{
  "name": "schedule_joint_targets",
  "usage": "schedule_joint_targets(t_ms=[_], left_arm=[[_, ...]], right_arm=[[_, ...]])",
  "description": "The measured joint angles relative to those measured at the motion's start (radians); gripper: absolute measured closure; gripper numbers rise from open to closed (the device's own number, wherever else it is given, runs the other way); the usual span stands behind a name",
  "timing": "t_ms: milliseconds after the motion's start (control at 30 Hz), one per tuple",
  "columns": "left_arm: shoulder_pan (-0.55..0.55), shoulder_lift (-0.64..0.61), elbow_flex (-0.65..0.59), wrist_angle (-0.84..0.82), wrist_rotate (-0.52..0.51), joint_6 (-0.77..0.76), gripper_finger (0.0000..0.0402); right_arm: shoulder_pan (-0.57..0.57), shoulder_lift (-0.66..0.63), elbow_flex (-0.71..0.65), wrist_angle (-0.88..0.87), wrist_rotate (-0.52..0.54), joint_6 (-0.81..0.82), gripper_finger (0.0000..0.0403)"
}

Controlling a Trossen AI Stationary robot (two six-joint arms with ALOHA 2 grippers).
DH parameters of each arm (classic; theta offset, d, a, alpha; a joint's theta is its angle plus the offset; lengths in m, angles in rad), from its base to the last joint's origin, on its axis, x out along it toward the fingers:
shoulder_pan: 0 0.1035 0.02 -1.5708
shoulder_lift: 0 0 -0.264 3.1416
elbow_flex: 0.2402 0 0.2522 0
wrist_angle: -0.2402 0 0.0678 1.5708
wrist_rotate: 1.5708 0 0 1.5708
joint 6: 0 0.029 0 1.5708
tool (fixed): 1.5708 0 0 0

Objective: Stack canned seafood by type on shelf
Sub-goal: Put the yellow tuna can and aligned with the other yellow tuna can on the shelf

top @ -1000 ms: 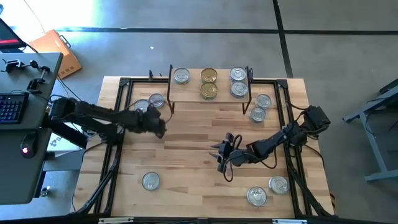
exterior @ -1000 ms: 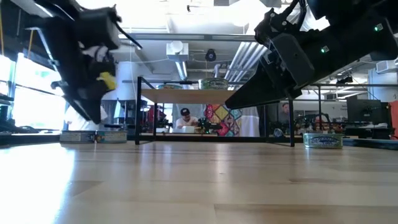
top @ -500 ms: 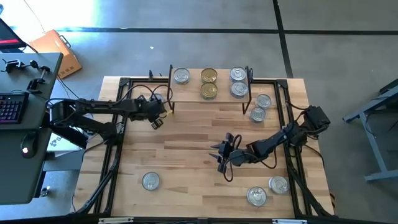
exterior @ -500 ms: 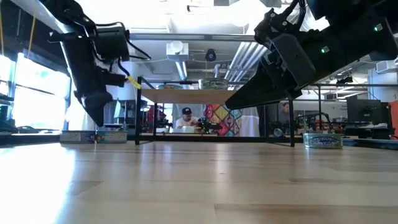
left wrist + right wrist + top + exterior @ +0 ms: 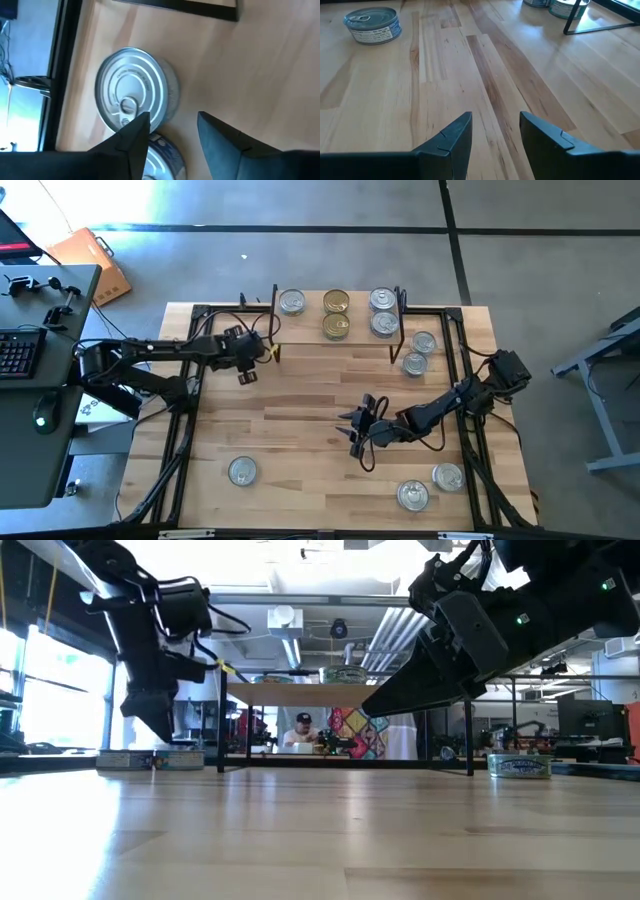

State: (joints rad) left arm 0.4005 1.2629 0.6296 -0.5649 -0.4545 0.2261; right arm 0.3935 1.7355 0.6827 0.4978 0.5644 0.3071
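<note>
A grey concrete floor (image 5: 330, 240) crossed by dark lines surrounds the wooden table (image 5: 300, 420). At the left edge of the high view stands a dark desk (image 5: 40, 360) with a keyboard (image 5: 15, 352); an orange box (image 5: 95, 260) lies upper left. The low view shows bright windows (image 5: 40, 670), ceiling ducts (image 5: 385, 625) and a seated person (image 5: 298, 730).

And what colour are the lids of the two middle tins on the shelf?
Gold, on both middle tins on the shelf; the high view shows it best.

Silver-lidded tins (image 5: 291, 302) flank two gold-lidded tins (image 5: 336, 301) on a pale wooden shelf (image 5: 336, 340) above the striped light-wood counter (image 5: 300, 420).
</note>
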Motion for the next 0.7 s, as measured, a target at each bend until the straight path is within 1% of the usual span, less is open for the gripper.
schedule_joint_targets(t_ms=[133, 300, 467, 600, 700], left_arm=[[0.024, 0.000, 0.000, 0.004, 0.002, 0.063, 0.0223], [0.047, 0.000, 0.000, 0.020, 0.088, 0.176, 0.0209], [0.075, 0.000, 0.000, 0.051, 0.104, 0.321, 0.0206], [0.121, 0.000, -0.001, 0.094, 0.131, 0.350, 0.0206], [0.170, 0.000, -0.001, 0.080, 0.186, 0.370, 0.0211]], right_arm=[[0.000, 0.000, 0.000, 0.000, 0.000, 0.002, 0.0247], [0.000, 0.000, 0.000, 0.000, -0.020, 0.001, 0.0247], [0.000, 0.000, 0.000, -0.001, -0.023, -0.001, 0.0247], [0.000, 0.000, 0.000, -0.001, -0.023, -0.001, 0.0247], [0.000, 0.000, 0.000, -0.001, -0.023, -0.001, 0.0247]])
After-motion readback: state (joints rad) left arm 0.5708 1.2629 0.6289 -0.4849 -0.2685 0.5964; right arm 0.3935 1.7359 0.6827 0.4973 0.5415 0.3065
